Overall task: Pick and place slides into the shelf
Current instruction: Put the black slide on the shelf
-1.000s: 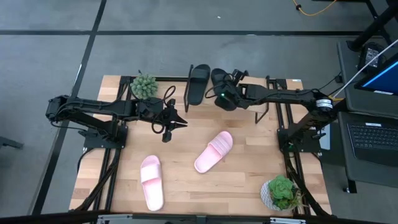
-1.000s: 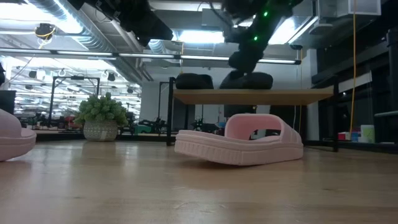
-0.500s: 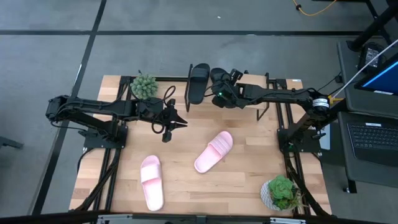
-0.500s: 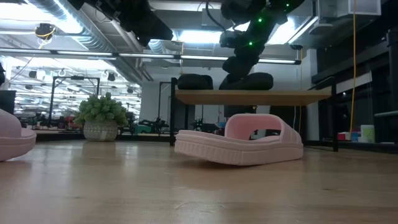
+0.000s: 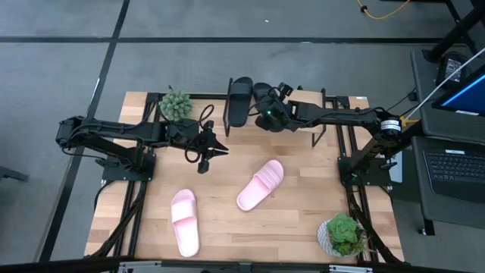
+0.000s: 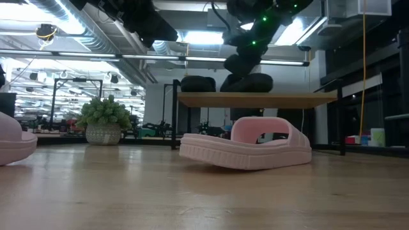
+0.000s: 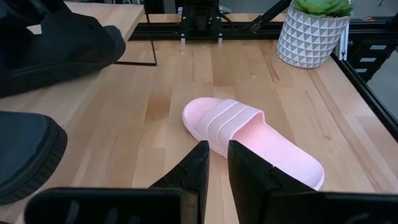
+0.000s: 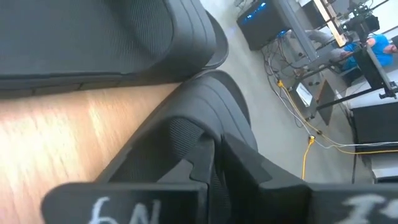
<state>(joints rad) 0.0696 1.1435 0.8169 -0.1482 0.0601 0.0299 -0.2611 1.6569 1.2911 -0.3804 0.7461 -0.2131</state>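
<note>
Shelf (image 5: 333,101) is set at counter (image 5: 303,220) back edge | 2 black slides (image 5: 241,100) on it | 2 pink slides (image 5: 261,184) on open counter | right jaws (image 5: 263,102) closed on second black slide (image 5: 264,92) | left jaws (image 5: 220,149) part open, empty, mid-counter

Second pink slide (image 6: 11,144) cut off at low view's edge, shelf (image 5: 337,101) in plain view under right arm

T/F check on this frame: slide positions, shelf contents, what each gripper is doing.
1. Both black slides are on the shelf. True.
2. The right gripper is at the second black slide, on the shelf. True; its fingers are closed on that slide's strap.
3. One pink slide sits on the shelf. False: both pink slides lie on the tabletop.
4. The left gripper holds a pink slide. False: it is part open and empty, above the tabletop.
</note>
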